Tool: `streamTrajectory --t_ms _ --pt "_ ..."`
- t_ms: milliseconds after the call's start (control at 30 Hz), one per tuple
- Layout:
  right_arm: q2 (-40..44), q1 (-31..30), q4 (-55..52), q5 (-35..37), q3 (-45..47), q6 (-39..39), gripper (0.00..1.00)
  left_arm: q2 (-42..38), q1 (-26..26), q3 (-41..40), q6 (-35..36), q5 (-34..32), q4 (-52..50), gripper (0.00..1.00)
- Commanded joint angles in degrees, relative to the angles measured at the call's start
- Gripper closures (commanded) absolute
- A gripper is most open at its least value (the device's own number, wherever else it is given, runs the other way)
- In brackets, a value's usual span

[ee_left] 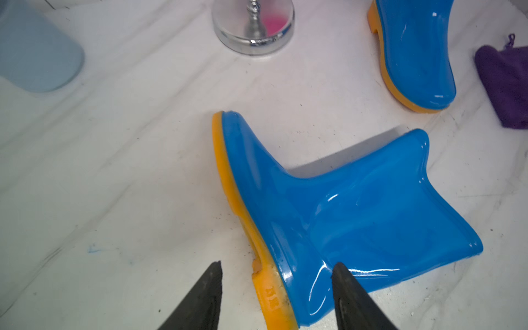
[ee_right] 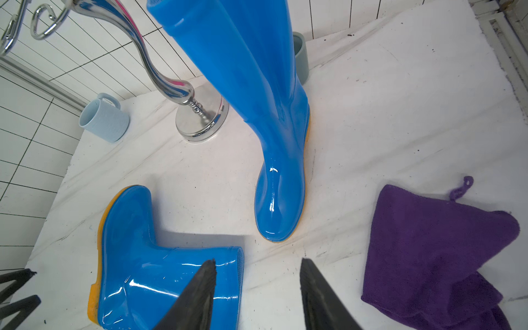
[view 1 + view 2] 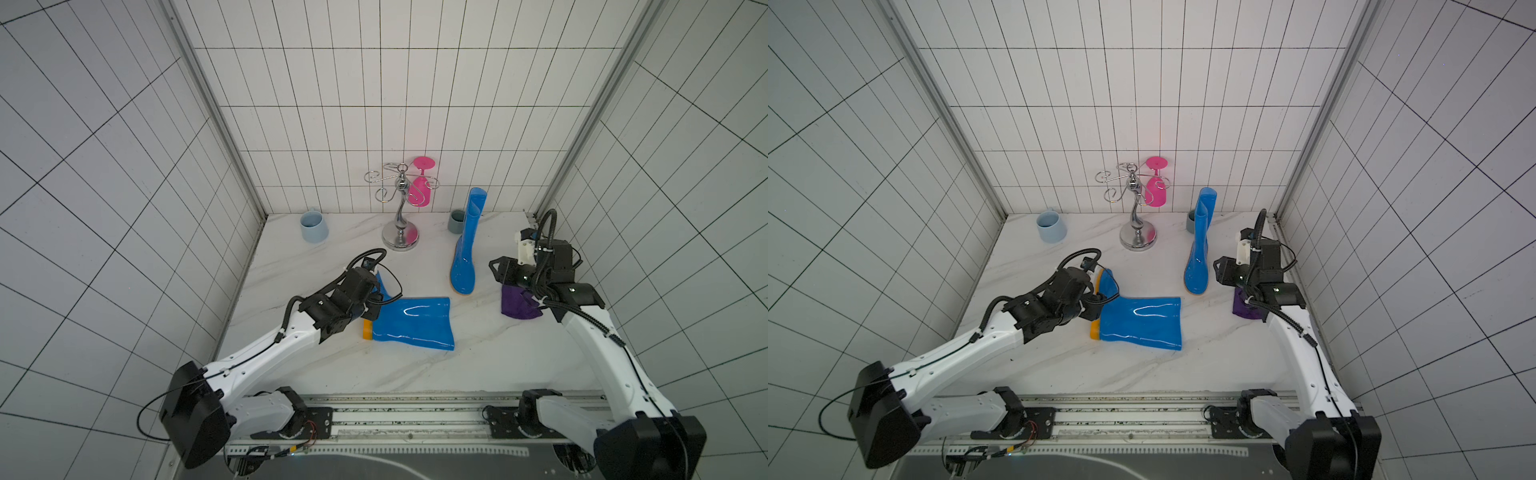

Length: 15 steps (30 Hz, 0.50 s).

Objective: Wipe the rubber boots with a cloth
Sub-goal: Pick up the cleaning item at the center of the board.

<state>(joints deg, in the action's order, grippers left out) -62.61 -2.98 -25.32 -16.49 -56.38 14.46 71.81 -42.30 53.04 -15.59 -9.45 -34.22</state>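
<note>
Drop right gripper (image 2: 257, 263), fingers spread and empty, onto cloth (image 3: 519, 305) at 3 o'clock on table (image 3: 478, 365); pinch a thick fold. Lower left gripper (image 1: 277, 266), open above mid-table fallen boot (image 3: 415, 324), then close gently; glossy, likely slippery.

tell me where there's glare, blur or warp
In both top views the tiled walls splay outward from wide-angle stretch, and a glare streak crosses the lying boot; in the left wrist view the pale blue cup is blurred; in the right wrist view highlights fleck the standing boot.
</note>
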Motion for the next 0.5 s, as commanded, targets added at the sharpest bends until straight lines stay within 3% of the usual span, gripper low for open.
streamTrajectory --t_ms 0,100,267,467 --pt "1.3 0.6 0.5 0.9 2.1 -0.2 0.5 3.6 -3.4 2.9 2.8 1.8 -1.7 0.41" --pt "1.3 0.6 -0.2 1.2 1.9 -0.7 0.5 5.7 -7.7 4.7 4.4 -1.6 -3.7 0.41" --pt "1.1 0.6 -0.2 0.7 2.1 -0.5 0.5 12.0 -20.5 9.0 8.8 -12.0 -6.8 0.41" --pt "1.7 0.6 -0.3 0.8 2.2 -0.6 0.5 22.2 -27.0 13.7 10.9 -19.5 -10.1 0.41"
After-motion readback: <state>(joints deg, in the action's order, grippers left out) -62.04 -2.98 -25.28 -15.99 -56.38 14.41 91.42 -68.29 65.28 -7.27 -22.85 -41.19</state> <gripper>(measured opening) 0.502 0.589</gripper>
